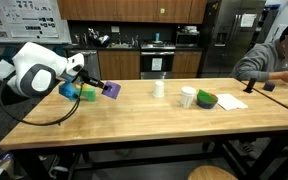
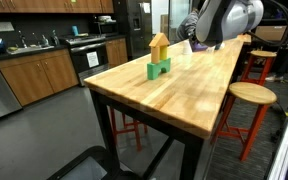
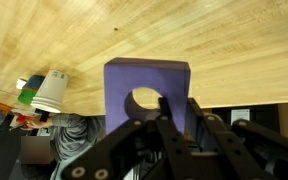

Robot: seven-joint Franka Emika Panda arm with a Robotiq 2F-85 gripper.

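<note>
The gripper (image 3: 177,108) pinches the purple block (image 3: 124,80) over the table (image 3: 204,35) — best to hold it tight and level, going slow near the green block (image 2: 158,69).

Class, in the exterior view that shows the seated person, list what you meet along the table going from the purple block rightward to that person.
purple block → lone white cup → second white cup → green bowl → white paper → person

Green block stack (image 2: 159,68) close beside held purple block (image 1: 111,89) — obstacle, bare tabletop (image 1: 134,118) beyond, free up to nearer of 2 cups (image 1: 159,88)
</note>
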